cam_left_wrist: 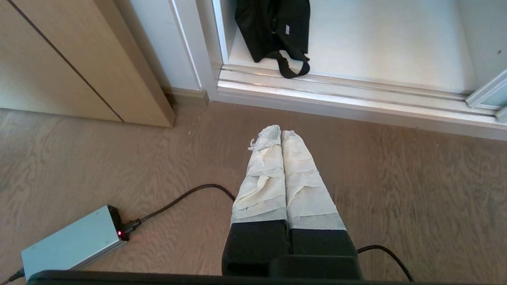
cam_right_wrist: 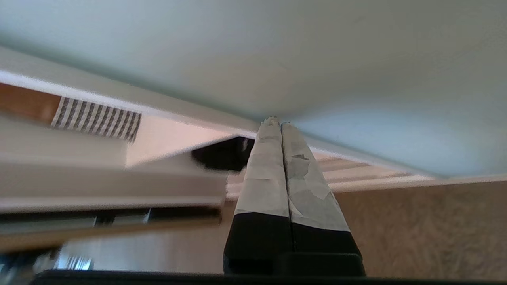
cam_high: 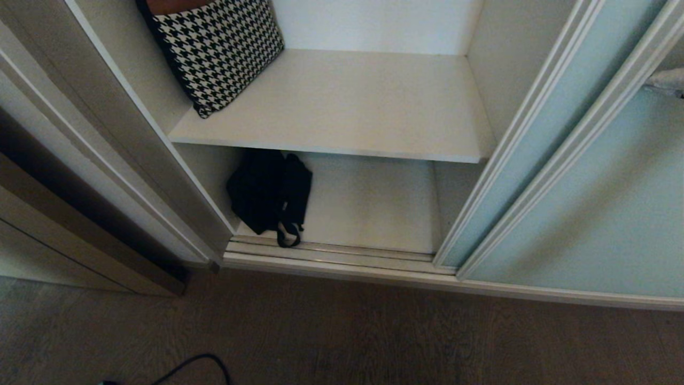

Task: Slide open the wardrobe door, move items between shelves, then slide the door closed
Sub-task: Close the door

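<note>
The sliding wardrobe door [cam_high: 588, 214], mint frosted glass in a cream frame, stands slid to the right, leaving the left bay open. A floppy black bag [cam_high: 267, 192] lies at the left of the lower shelf [cam_high: 374, 203], one strap looped over the floor track. The upper shelf [cam_high: 347, 107] is bare apart from a cushion. In the left wrist view my left gripper [cam_left_wrist: 281, 132] hangs shut and empty over the wood floor, short of the bag [cam_left_wrist: 273, 27]. In the right wrist view my right gripper [cam_right_wrist: 276, 120] is shut and empty, its tips close to the door [cam_right_wrist: 317, 59]; the bag [cam_right_wrist: 218, 156] shows beyond.
A houndstooth cushion [cam_high: 219, 48] leans in the upper shelf's left corner. The metal door track [cam_high: 331, 256] runs along the wardrobe's foot. A grey power brick [cam_left_wrist: 71, 237] and its black cable [cam_left_wrist: 178, 198] lie on the floor. A wooden panel [cam_left_wrist: 79, 59] stands left of the wardrobe.
</note>
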### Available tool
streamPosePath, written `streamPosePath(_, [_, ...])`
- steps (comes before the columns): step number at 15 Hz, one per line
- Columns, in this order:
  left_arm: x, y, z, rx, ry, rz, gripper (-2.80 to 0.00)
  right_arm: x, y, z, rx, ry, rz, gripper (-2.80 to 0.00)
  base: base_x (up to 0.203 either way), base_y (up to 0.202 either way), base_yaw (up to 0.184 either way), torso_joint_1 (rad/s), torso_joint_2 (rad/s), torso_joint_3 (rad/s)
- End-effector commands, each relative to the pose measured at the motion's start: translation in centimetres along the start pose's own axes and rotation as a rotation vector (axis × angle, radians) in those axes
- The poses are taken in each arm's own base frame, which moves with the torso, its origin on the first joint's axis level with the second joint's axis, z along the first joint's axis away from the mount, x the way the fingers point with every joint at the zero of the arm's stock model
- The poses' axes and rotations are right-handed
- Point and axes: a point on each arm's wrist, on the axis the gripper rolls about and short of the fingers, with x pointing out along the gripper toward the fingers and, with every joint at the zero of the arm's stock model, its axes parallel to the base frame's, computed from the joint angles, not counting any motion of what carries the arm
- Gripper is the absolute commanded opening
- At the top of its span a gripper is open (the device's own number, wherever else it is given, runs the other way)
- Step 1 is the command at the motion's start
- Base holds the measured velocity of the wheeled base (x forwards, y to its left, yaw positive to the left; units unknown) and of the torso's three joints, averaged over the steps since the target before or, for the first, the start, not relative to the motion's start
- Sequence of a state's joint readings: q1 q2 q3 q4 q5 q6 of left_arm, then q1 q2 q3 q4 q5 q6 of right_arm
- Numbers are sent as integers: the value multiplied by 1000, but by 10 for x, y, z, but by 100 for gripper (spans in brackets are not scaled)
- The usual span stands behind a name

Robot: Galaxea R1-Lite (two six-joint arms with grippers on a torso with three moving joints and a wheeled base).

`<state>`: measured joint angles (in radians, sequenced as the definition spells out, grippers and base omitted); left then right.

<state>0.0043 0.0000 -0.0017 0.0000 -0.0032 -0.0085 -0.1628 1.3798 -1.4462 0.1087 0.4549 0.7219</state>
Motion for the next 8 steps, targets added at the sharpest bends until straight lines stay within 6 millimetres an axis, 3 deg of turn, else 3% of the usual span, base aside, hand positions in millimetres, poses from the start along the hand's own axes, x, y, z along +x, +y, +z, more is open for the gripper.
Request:
streamPosePath(1, [0,0,0,-1,0,0,-280,-1,10,-3,-5,16,40,-280,0,0,0,0,0,0])
streamPosePath(8, [0,0,0,-1,0,0,-280,-6,67,-49,-112,168,272,-280,0,0,0,0,0,0])
